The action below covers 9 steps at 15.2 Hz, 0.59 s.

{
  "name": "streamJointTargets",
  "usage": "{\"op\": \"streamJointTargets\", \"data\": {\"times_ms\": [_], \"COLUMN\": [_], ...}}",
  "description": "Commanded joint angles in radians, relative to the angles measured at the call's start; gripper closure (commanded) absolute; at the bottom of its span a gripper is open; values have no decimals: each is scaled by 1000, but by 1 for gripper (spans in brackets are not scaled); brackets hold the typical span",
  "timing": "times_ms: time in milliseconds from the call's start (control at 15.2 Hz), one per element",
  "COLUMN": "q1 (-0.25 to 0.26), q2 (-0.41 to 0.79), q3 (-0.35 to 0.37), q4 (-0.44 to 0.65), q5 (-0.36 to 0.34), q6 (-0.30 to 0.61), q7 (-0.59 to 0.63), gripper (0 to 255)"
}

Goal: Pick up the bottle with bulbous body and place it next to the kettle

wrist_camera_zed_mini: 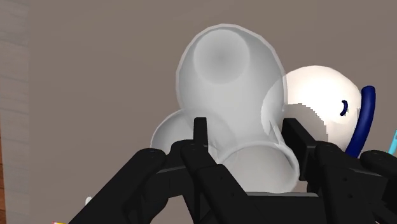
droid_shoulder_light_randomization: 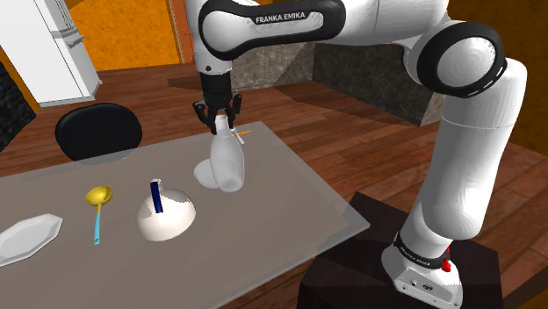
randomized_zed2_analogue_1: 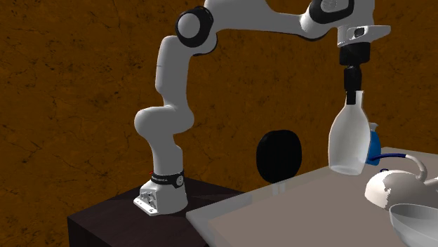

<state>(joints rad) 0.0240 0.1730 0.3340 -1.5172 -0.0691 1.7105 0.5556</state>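
Note:
A white translucent bottle (droid_shoulder_light_randomization: 227,162) with a bulbous body and a narrow neck hangs upright from my gripper (droid_shoulder_light_randomization: 219,118), which is shut on its neck. It appears lifted just above the grey table (droid_shoulder_light_randomization: 290,219), with a white translucent bowl beside it. In the second exterior view the bottle (randomized_zed2_analogue_1: 349,140) hangs under the gripper (randomized_zed2_analogue_1: 352,88) over the table's far side. The wrist view shows the fingers (wrist_camera_zed_mini: 200,130) clasping the bottle (wrist_camera_zed_mini: 229,76) from both sides. The kettle (droid_shoulder_light_randomization: 165,215), a white dome with a dark blue handle, stands on the table toward the shoulder view's left of the bottle, and beside it in the wrist view (wrist_camera_zed_mini: 318,108).
A gold ladle (droid_shoulder_light_randomization: 97,206) with a light blue handle and a white plate (droid_shoulder_light_randomization: 28,235) lie further toward the shoulder view's left. A black chair (droid_shoulder_light_randomization: 98,130) stands behind the table. The dark stand (droid_shoulder_light_randomization: 369,272) sits off the table's near right corner.

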Motion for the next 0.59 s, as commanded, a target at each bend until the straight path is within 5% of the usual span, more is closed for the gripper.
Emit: {"op": "streamJointTargets", "data": {"times_ms": [0, 528], "q1": [-1, -5], "q2": [-5, -8], "q3": [0, -2], "q4": [-33, -144], "q5": [1, 1], "q6": [29, 137], "q7": [0, 2], "gripper": [255, 255]}}
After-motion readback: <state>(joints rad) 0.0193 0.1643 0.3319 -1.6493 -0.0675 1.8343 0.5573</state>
